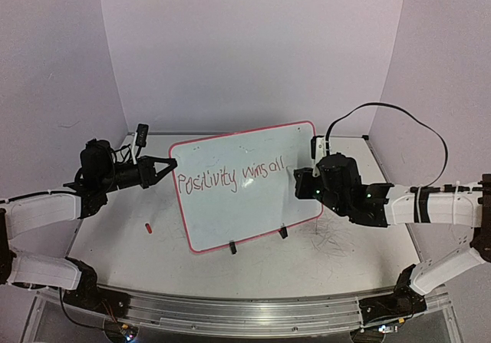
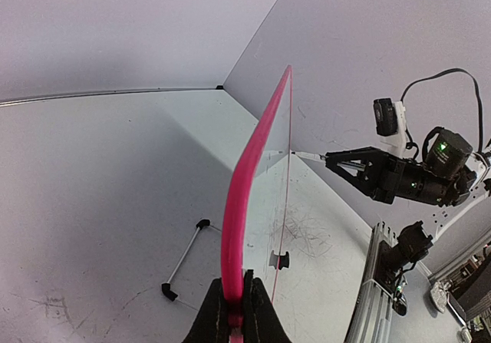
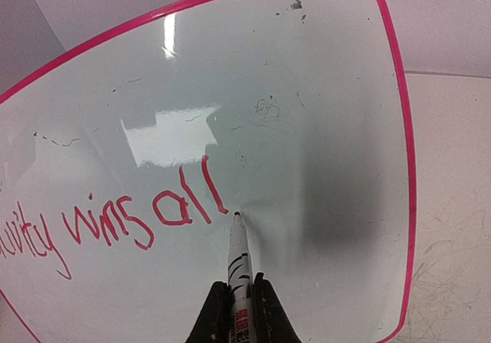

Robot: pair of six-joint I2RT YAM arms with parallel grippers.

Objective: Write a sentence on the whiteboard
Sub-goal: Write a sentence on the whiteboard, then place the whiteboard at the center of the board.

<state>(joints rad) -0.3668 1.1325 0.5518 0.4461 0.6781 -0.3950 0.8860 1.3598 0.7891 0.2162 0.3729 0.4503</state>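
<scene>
Whiteboard (image 1: 253,205) standing at the middle of the table (image 1: 230,278), bearing the sentence (image 1: 230,179) "Positivity wins all"; the right wrist view cuts off its first word at the frame's left, and the left wrist view shows the board edge-on, lettering unseen. The left gripper (image 2: 234,312) is pinched closed on the board's pink left rim; the right gripper (image 3: 239,308) is clamped on a marker (image 3: 238,255), tip touching the board just past the final "l", label too small to read. The white table bears scribbles near its right edge and a small red object (image 1: 149,226) toward its left edge; pale walls (image 1: 245,51) behind.
</scene>
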